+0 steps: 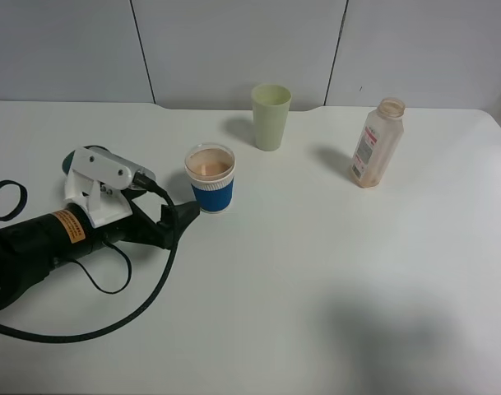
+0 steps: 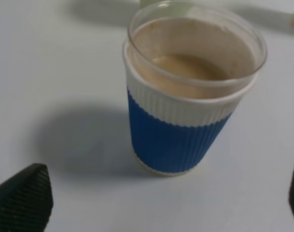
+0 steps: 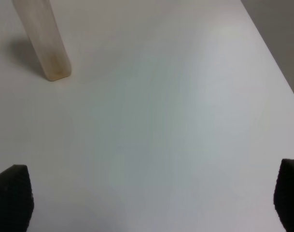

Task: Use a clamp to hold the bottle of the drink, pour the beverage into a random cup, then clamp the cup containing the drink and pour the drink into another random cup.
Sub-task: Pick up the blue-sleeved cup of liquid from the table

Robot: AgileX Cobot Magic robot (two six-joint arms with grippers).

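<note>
Left jaws are spread wide with nothing in them. In the left wrist view you only catch the two dark fingertips [image 2: 22, 199], far apart, and the cup [image 2: 188, 104] sits straight ahead on the line between them. It isn't inside the gap yet and isn't touching either tip. From the high camera the left arm [image 1: 44, 239] lies low along the bench [image 1: 316, 271] at the lower left, its nose aimed up and right, with the cup just beyond it, left of centre. The cup stands upright with tan drink [image 1: 209, 167] well up inside, so its long axis is vertical and the jaws come at it side-on. I'd say a short push forward puts the blue band between them. The tumbler [image 1: 271, 117] is further up, near top centre, well apart from the cup. The bottle [image 1: 377, 142] stands upright at the upper right and looks about drained to me. Right jaws are released too, holding nothing, with only the bottle's foot ahead of them. That arm doesn't show in the high view, so the left one is clearly nearer.
</note>
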